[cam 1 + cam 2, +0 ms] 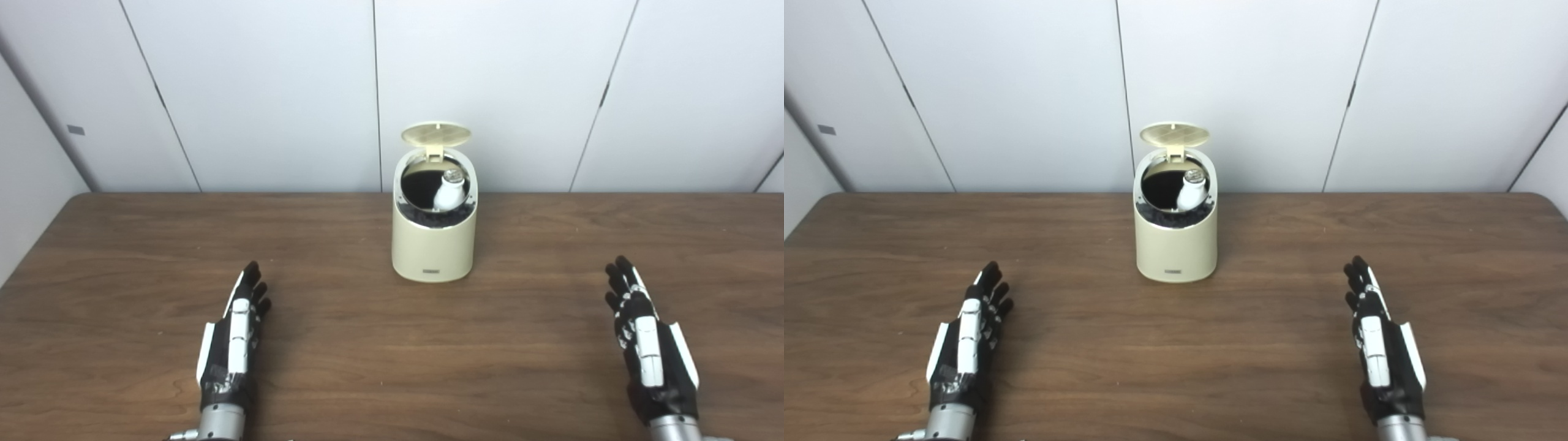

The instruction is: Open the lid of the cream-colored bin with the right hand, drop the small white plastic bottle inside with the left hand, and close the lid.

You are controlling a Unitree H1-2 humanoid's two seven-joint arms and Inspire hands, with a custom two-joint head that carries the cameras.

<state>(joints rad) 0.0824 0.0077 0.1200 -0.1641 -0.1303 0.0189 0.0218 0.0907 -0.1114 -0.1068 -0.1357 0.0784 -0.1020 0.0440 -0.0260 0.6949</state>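
The bin (pixel 433 242) carries a small dark label low on its front wall; the writing on it is too small to read. No other writing shows on the bin or the bottle.

The bin stands upright on the table (pixel 367 343), ahead of both hands and between them, well apart from each. Its lid (pixel 436 135) is flipped up and back on the rear hinge, so the ribbed underside faces forward. The mouth is open, with a dark interior and a dark liner edge showing along the front of the rim. The bottle (pixel 450 191) lies inside the bin, leaning toward the right side of the opening, its cap end up and tilted toward the back. Its lower part is hidden below the rim.

The left hand (pixel 236 343) rests low over the table, to the left of the bin and nearer the robot, with the arm coming in from the bottom left. Its fingers are stretched forward and slightly spread, holding nothing. The palm is turned inward toward the middle, thumb edge up.

The right hand (pixel 646 340) mirrors it on the other side, arm entering from the bottom right. Its fingers point forward, apart and empty, palm facing inward toward the left hand. Both hands sit at about the same depth, nearer the robot than the bin.
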